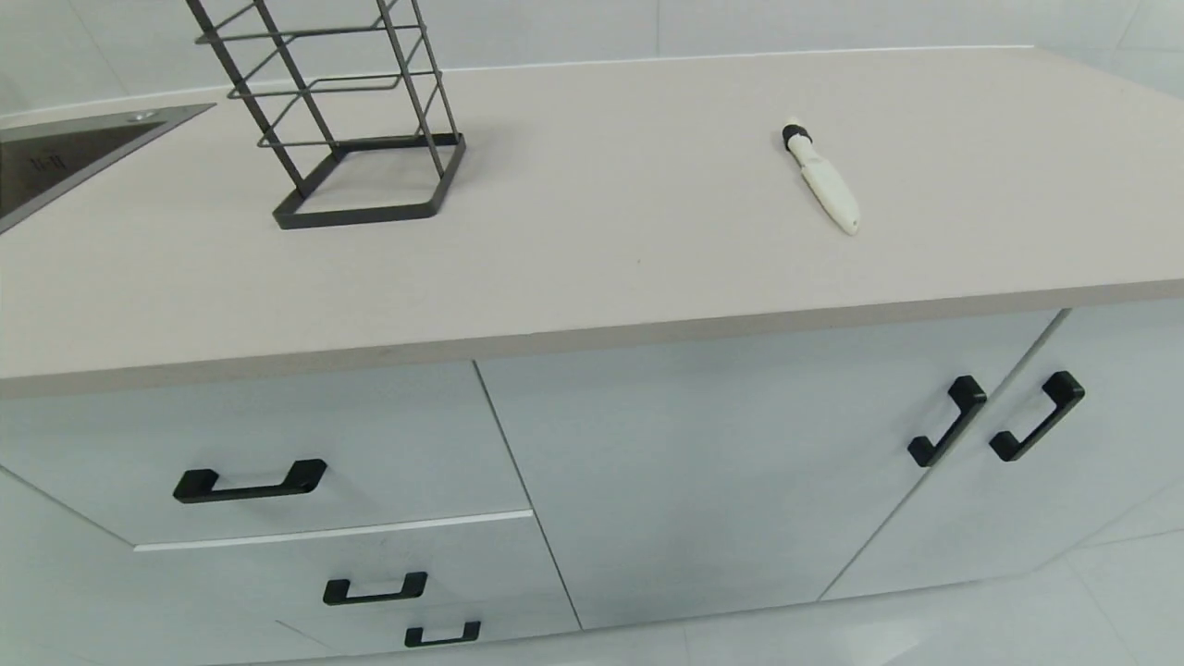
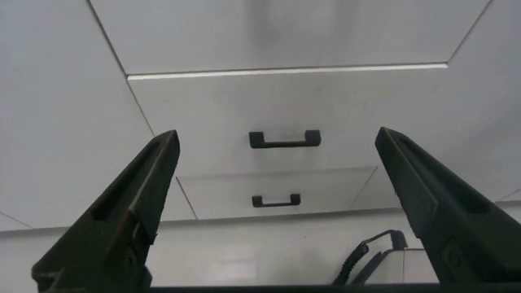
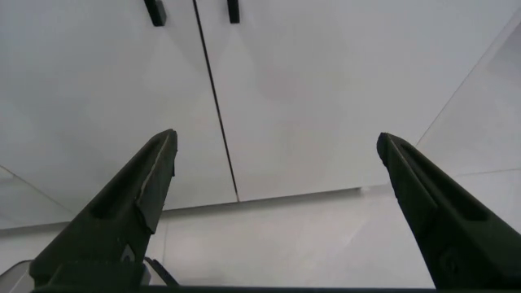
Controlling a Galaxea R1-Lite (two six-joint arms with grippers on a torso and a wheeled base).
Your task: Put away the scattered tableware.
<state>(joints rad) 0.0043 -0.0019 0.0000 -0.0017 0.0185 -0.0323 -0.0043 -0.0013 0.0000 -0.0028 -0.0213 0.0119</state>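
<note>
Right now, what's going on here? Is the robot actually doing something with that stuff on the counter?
Nothing is being handled yet. A white utensil lies alone on the counter, well apart from the wire rack, which stands toward the sink. Both grippers are open and hold nothing: the left gripper hangs in front of the drawers, the right gripper in front of the cabinet doors.

A pale countertop (image 1: 592, 268) with a sink (image 1: 55, 162) tops white drawers (image 1: 370, 435) and cabinet doors (image 1: 740, 462).
</note>
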